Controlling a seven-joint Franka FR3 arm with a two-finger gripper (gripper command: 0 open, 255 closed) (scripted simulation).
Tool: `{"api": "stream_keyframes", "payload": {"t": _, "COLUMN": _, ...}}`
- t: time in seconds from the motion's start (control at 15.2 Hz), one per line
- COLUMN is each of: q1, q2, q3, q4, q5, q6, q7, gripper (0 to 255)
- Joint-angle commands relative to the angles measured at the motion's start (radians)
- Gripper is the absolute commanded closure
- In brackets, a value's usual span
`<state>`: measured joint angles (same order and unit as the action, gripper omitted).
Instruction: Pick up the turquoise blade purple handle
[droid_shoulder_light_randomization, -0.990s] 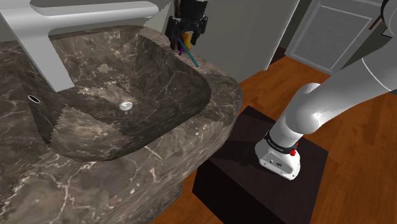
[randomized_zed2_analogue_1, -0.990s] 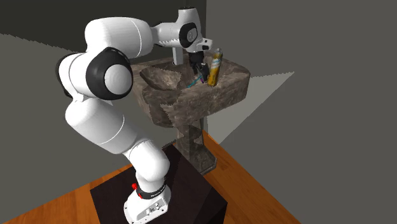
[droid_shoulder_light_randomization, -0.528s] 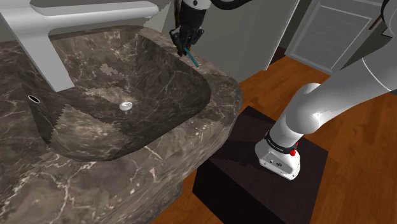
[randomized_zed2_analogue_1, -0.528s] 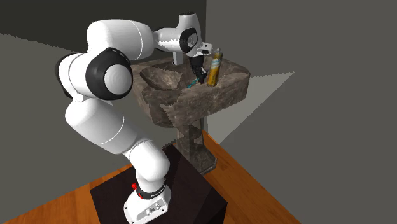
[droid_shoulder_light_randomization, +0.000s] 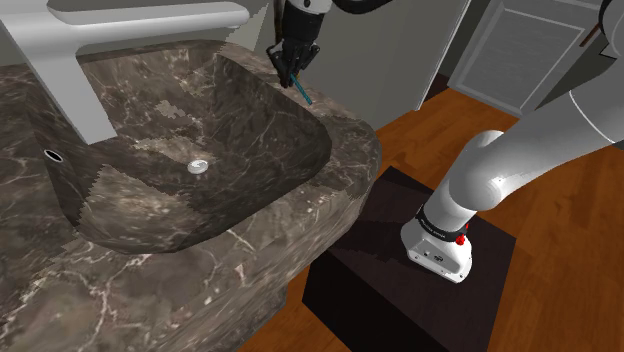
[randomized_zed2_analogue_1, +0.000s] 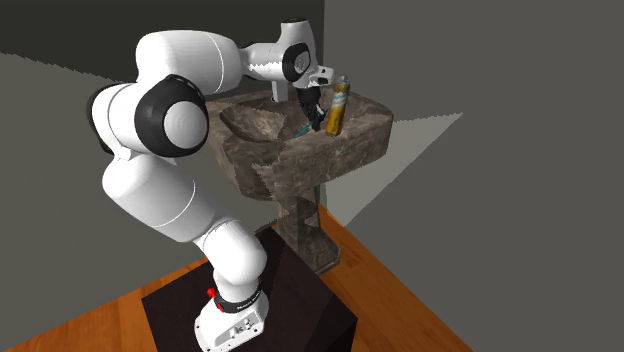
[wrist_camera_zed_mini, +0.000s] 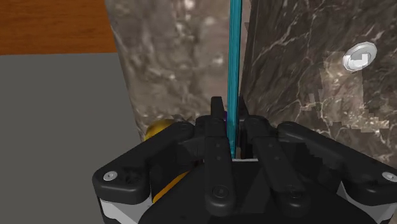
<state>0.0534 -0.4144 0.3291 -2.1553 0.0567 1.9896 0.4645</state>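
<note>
The knife has a thin turquoise blade (wrist_camera_zed_mini: 235, 63), and a sliver of purple handle (wrist_camera_zed_mini: 224, 117) shows between the fingers. My black gripper (wrist_camera_zed_mini: 233, 124) is shut on the handle end, and the blade points away from the hand over the dark marble sink's rim (droid_shoulder_light_randomization: 350, 130). In the shoulder view the gripper (droid_shoulder_light_randomization: 290, 66) hangs at the far rim of the sink, the turquoise blade (droid_shoulder_light_randomization: 301, 89) slanting down from it. In the second exterior view the gripper (randomized_zed2_analogue_1: 309, 115) holds the knife (randomized_zed2_analogue_1: 303, 130) just beside a yellow bottle (randomized_zed2_analogue_1: 338, 107).
The sink basin has a metal drain (droid_shoulder_light_randomization: 198, 166) and a pale faucet (droid_shoulder_light_randomization: 150, 12) at the back. The yellow bottle (wrist_camera_zed_mini: 156, 131) stands close behind the hand. The dark stand (droid_shoulder_light_randomization: 400, 270) sits on a wooden floor below the sink's edge.
One second ago the fingers stood apart around the purple handle. They have closed on it, and the hand has barely moved since half a second ago.
</note>
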Motion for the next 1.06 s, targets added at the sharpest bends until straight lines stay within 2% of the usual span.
{"api": "stream_keyframes", "payload": {"t": 0.0, "q1": -0.001, "q2": 0.000, "q3": -0.001, "q4": 0.021, "q5": -0.001, "q6": -0.021, "q7": -0.001, "gripper": 255}}
{"api": "stream_keyframes", "payload": {"t": 0.86, "q1": -0.009, "q2": 0.028, "q3": -0.009, "q4": 0.220, "q5": -0.012, "q6": -0.193, "q7": -0.003, "gripper": 255}}
{"api": "stream_keyframes", "payload": {"t": 0.99, "q1": -0.009, "q2": 0.028, "q3": -0.009, "q4": 0.222, "q5": -0.012, "q6": -0.195, "q7": -0.003, "gripper": 255}}
